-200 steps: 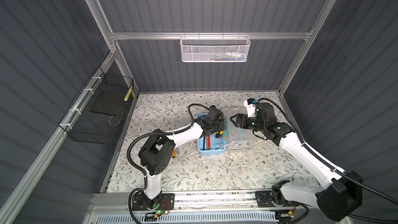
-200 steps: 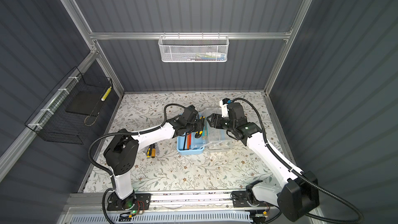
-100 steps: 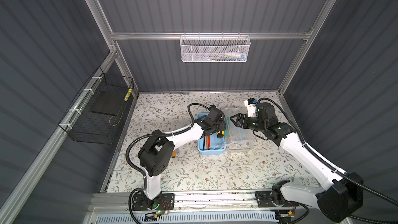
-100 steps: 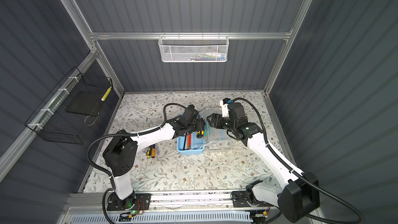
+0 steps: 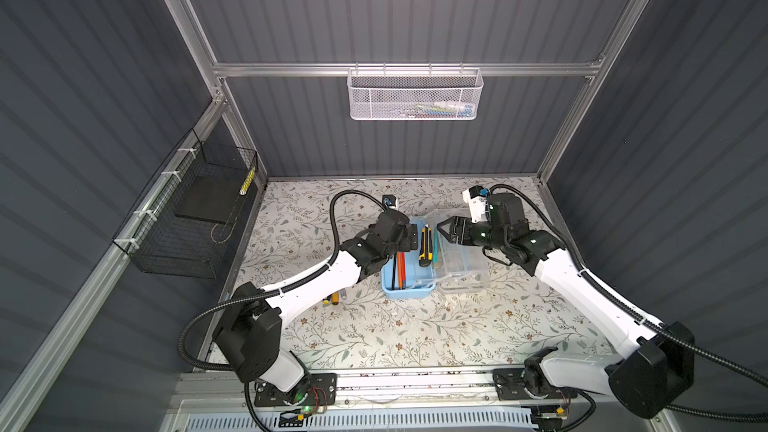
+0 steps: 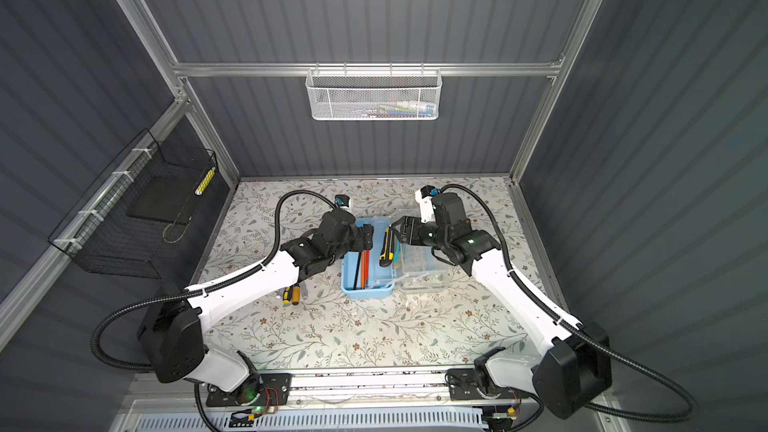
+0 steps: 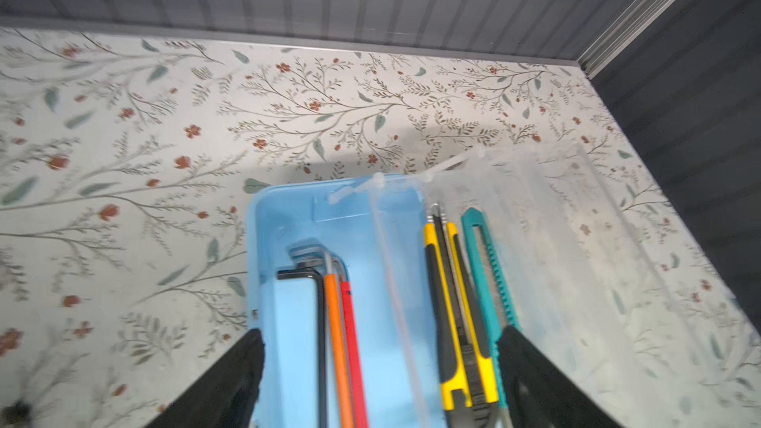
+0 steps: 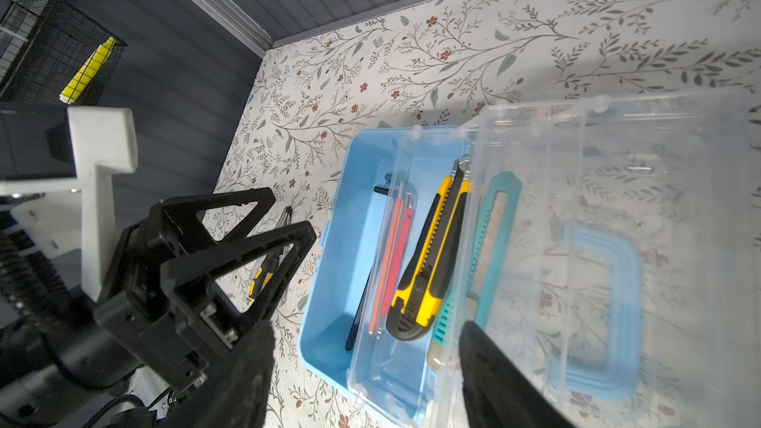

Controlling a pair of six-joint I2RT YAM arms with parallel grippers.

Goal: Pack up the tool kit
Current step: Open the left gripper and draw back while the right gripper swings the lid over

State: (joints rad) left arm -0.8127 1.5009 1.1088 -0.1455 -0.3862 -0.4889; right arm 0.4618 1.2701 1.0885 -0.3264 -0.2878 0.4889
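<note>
Left wrist view looks down into the blue box (image 7: 288, 216), which sits on the table (image 7: 164, 117) between the two arms. Some hex keys (image 7: 335, 323) lie inside it. A yellow and black knife (image 7: 453, 302) and a teal knife (image 7: 490, 265) lie along the side next to the clear lid (image 7: 597, 240). So a good part of the packing looks done.

The left gripper (image 7: 383, 333) hangs over the box with its jaws wide apart and holds nothing. The right gripper (image 5: 445, 229) hangs where box and lid meet, jaws apart too, and it looks empty.

What is left? In both top views, screwdrivers (image 5: 332, 299) lie on the table just beside the box, partly under the left arm. I think they must go in. Then the lid, which lies open with its blue handle (image 8: 609, 302), must be shut.
</note>
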